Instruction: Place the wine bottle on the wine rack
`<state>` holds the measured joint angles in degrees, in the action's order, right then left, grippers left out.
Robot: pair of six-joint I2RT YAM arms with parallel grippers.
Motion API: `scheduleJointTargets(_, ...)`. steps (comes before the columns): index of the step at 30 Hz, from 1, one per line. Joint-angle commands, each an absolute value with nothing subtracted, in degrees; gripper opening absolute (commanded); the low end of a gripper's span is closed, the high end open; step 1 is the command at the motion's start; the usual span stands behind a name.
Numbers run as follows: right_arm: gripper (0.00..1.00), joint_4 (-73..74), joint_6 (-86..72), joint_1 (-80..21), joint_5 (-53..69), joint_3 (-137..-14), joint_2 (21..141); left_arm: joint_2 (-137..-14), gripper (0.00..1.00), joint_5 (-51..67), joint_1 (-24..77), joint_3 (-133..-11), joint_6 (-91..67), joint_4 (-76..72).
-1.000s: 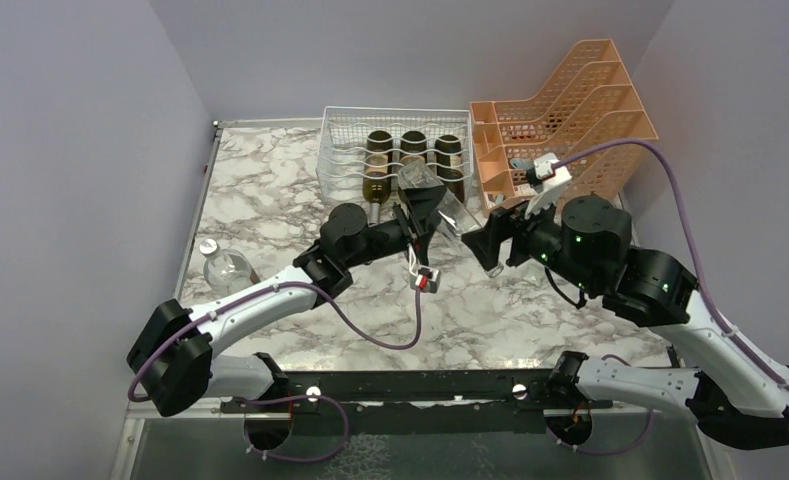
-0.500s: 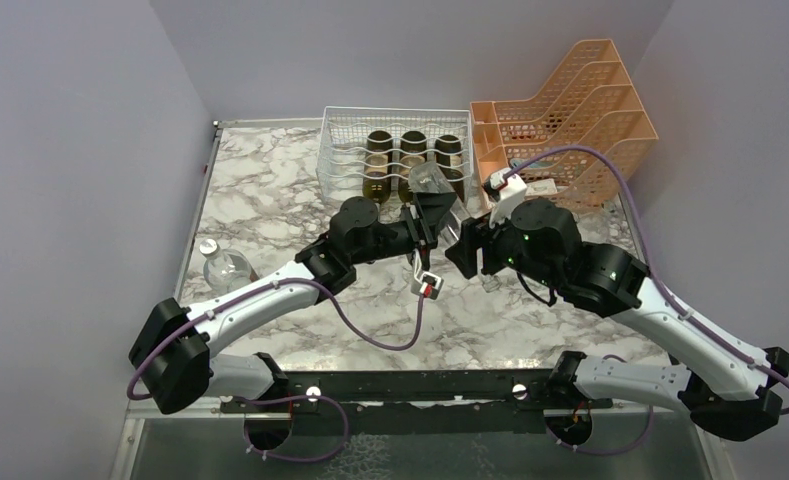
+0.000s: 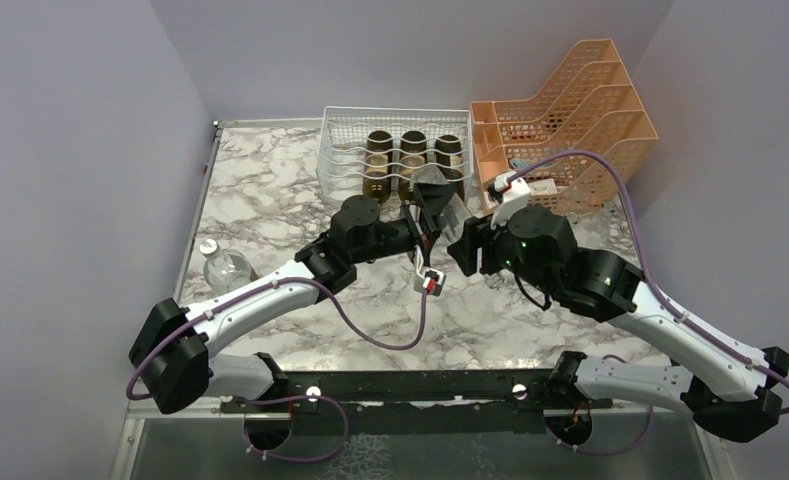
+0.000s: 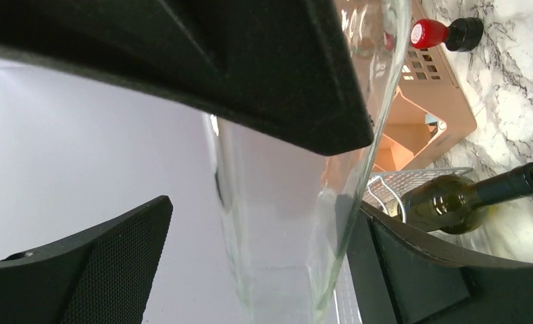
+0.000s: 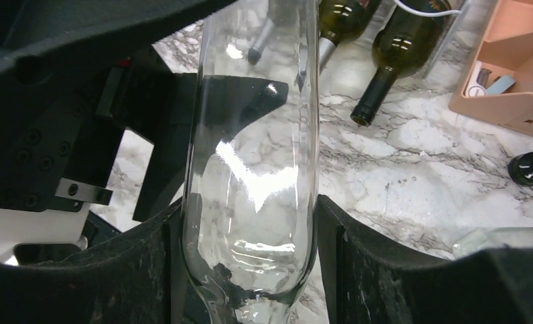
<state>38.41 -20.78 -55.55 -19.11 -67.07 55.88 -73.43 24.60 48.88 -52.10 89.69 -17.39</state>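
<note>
Marble tabletop (image 3: 270,200), far edge | handover: right gripper (image 5: 248,212) clamps wine bottle (image 5: 250,155); left gripper (image 4: 260,172) grip unclear | next: carry to wine rack (image 3: 345,135)

The file tray (image 3: 580,110) stands right of the wine rack (image 3: 395,118), the wine bottle (image 3: 438,185) just before it, three bottles (image 3: 410,155) in it.
</note>
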Motion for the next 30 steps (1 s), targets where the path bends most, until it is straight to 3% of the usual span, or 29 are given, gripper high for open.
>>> scheduleJointTargets(1, 0.01, 31.94, -22.3, -55.67, -27.78, -66.15, 52.78, -72.42, 0.99, 23.09, 49.23, -52.73, 83.82, -19.73)
scheduleJointTargets(12, 0.01, 32.11, -25.29, -55.64, -36.99, -64.89, 49.03, -67.25, 0.99, 16.86, 49.15, -46.45, 66.74, -23.05)
scheduleJointTargets(16, 0.01, 34.32, -27.11, -55.72, -37.99, -64.25, 49.34, -66.83, 0.99, 7.76, 47.23, -46.72, 49.99, -27.4)
scheduleJointTargets(19, 0.01, 35.68, -28.64, -55.65, -39.0, -63.54, 49.63, -68.11, 0.99, -6.24, 45.17, -49.96, 31.57, -28.39)
scheduleJointTargets(22, 0.01, 35.92, -29.5, -55.64, -39.25, -62.62, 49.5, -69.32, 0.99, -13.4, 41.69, -52.4, 22.92, -27.06)
scheduleJointTargets(30, 0.01, 32.69, -31.49, -55.71, -34.19, -58.5, 50.74, -78.9, 0.99, -13.34, 29.23, -62.55, 1.99, -11.47)
